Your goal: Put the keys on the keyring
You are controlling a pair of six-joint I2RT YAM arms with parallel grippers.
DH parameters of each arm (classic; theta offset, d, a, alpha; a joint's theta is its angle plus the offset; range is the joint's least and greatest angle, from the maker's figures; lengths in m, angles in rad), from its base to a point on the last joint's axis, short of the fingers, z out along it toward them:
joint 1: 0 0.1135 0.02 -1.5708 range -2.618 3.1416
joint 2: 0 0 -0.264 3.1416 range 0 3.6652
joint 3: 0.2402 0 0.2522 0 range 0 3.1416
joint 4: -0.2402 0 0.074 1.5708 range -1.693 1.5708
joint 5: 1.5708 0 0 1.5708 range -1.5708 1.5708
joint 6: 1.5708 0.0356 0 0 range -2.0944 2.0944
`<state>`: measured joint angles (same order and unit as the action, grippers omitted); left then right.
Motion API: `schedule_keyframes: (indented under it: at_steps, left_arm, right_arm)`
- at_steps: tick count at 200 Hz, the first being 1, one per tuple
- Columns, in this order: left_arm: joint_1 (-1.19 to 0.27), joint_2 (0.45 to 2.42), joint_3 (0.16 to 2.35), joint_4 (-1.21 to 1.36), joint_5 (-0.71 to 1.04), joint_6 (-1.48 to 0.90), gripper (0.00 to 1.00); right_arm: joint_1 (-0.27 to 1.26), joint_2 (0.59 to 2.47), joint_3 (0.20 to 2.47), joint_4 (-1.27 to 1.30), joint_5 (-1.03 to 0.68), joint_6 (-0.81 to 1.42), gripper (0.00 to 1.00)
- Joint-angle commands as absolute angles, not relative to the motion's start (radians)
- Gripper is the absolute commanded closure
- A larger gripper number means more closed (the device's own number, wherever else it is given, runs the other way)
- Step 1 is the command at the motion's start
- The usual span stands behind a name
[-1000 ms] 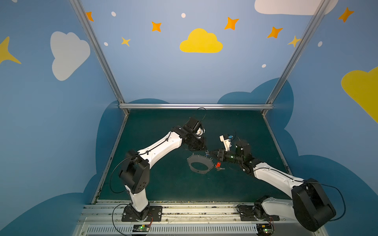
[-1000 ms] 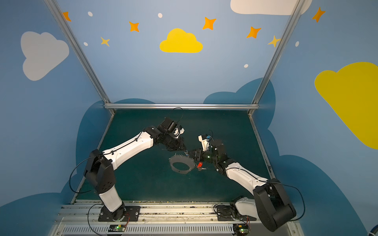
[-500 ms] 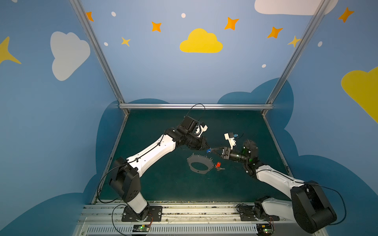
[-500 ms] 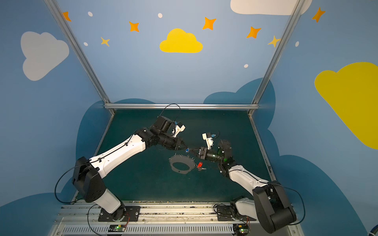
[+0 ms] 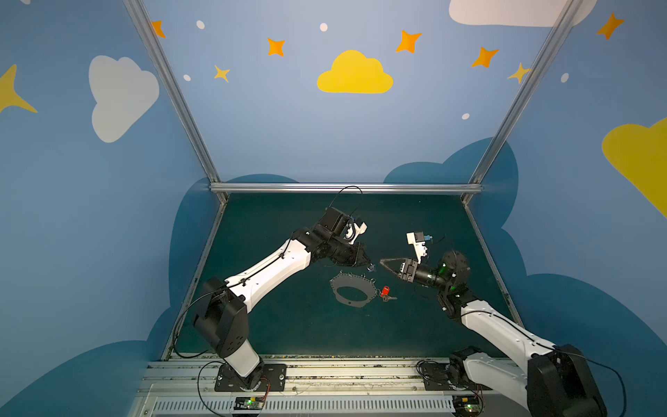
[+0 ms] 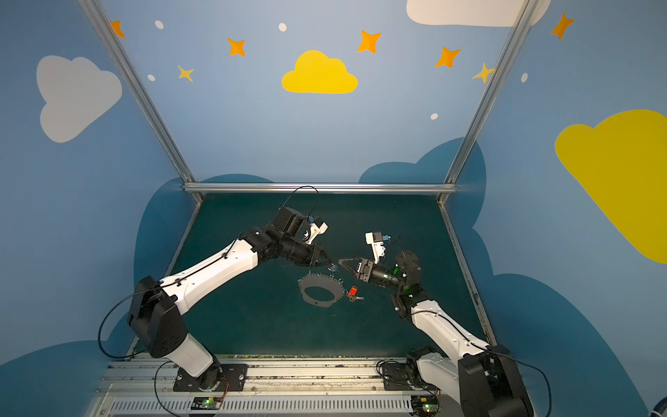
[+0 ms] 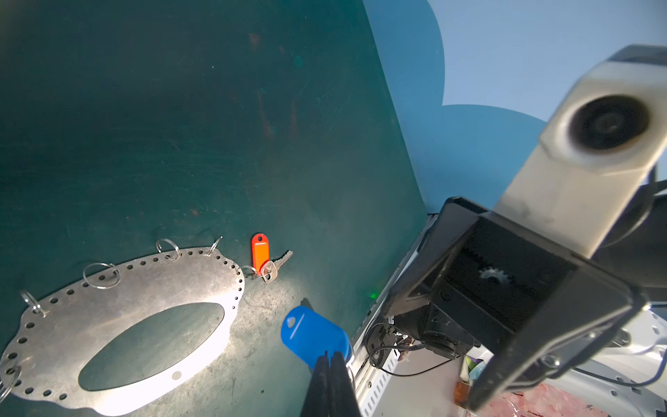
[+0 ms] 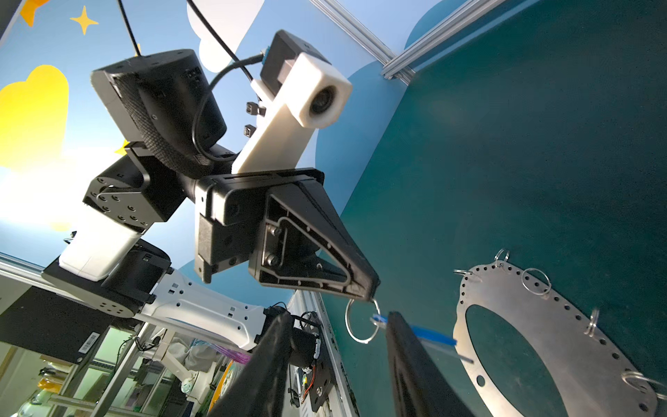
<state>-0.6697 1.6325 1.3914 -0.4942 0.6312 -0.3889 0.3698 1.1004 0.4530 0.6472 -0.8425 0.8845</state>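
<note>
In both top views the left pincer (image 5: 366,263) is pinched together on the blue key (image 5: 371,268), dangling it over the keyring (image 5: 353,279) at its 1 o'clock edge. The right pincer (image 5: 383,261), jaws apart, faces the key from 3 o'clock, just beside it. The red key (image 5: 385,291) lies on the tabletop (image 5: 288,325) at the keyring's 3 o'clock.

Left wrist view: the blue key (image 7: 314,334) hangs off the closed tips, clear of the keyring (image 7: 108,299).

Right wrist view: the key's wire loop (image 8: 346,321) appears between the spread fingers (image 8: 400,335), and the key's long axis points toward the keyring. The right arm looks nearer to take it.

two keys — a red-tagged key (image 7: 260,253), a blue-tagged key (image 7: 313,335) — and one keyring (image 7: 144,285).
</note>
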Motion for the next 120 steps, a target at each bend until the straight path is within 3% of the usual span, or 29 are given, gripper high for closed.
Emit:
schedule_keyframes:
  at_steps: [1,120]
  left_arm:
    - [-0.676,1.587,1.369,-0.441,0.647,-0.37,0.96]
    - [-0.681,1.472,1.261,-0.274,0.618,-0.383,0.96]
  right_arm:
    - [0.374,1.136,0.485,0.677,-0.888,0.896,0.57]
    - [0.446,1.22,0.527,0.801,-1.025,0.95,0.86]
